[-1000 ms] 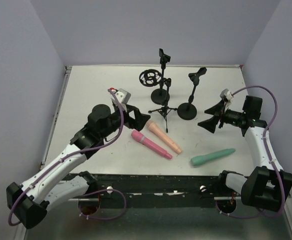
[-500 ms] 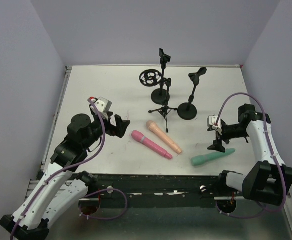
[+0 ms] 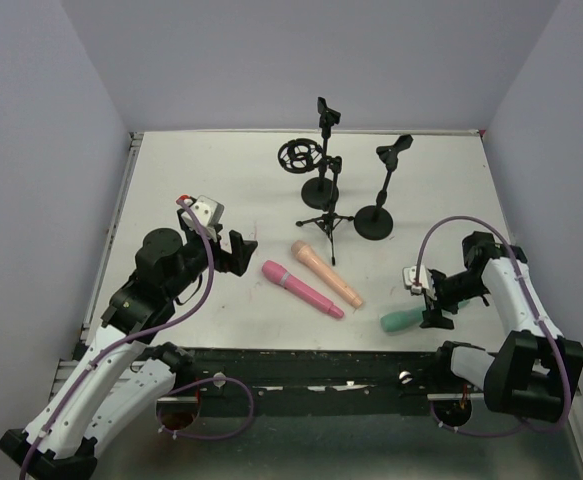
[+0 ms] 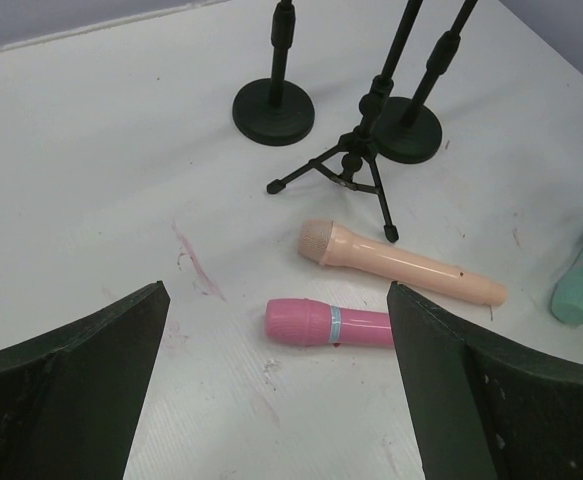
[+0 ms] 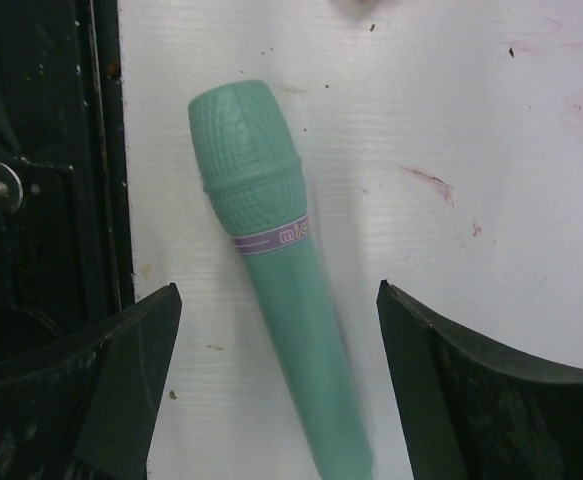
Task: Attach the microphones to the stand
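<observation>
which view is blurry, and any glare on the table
Right wrist view: the teal-green microphone is crisp at its head but smears toward the handle. Left wrist view: the pink microphone and peach microphone are sharp, the near fingers dark and soft. Top external view: even light, faint shadows, no glare on the table.

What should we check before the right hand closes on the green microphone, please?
1. Right hand open: ok, jaws stand apart.
2. Green microphone between the jaws: ok, a gap on each side.
3. Microphone lying free on the table: ok, nothing touches it.
4. Hand low enough to grip: not yet.
5. Left hand clear of it: ok, open, over by the pink microphone.
6. Clip on the nearest stand empty: ok.
</observation>
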{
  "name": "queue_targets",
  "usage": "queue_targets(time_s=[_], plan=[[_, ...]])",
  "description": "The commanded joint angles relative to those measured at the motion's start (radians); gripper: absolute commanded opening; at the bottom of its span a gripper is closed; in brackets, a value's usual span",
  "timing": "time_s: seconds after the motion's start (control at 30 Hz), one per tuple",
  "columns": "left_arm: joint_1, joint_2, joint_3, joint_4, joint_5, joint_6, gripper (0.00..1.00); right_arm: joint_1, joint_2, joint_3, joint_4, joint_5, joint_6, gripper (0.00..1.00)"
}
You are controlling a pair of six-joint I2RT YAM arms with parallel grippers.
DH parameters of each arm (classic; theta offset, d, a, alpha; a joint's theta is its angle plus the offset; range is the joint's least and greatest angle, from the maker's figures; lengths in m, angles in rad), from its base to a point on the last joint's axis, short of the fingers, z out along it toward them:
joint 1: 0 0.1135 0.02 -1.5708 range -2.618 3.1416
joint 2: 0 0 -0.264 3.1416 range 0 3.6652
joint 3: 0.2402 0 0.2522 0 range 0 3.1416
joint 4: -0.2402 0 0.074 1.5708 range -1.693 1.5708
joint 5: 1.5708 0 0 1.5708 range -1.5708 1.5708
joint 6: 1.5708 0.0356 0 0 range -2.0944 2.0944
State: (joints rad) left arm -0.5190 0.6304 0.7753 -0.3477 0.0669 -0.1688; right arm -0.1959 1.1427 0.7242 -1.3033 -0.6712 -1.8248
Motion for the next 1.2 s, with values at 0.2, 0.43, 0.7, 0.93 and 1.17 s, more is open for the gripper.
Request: queue_targets(time_s=[0.2,0.43,0.7,0.93,1.17], plan=[[0.005,-0.001,-0.013,-0.01,-0.018,0.008,0.98,0.027,0.043,-0.103,0.243,0.173,-0.041,0.78],[0.005,0.006,-0.016,-0.007,-0.004,0.0,0.98,0.046,0.08,-0.161,0.36,0.24,-0.042,0.65],[0.007,0.002,-0.021,0.018,0.072,-0.067,0.98,0.061,0.123,-0.138,0.369,0.187,0.004,0.26],[0.007,-0.115,-0.138,0.201,0.296,-0.354,0.98,0.061,0.117,0.058,0.153,-0.131,0.142,0.17],[-0.018,-0.106,-0.277,0.64,0.435,-0.771,0.96,0.059,0.166,0.315,-0.117,-0.542,0.361,0.14]])
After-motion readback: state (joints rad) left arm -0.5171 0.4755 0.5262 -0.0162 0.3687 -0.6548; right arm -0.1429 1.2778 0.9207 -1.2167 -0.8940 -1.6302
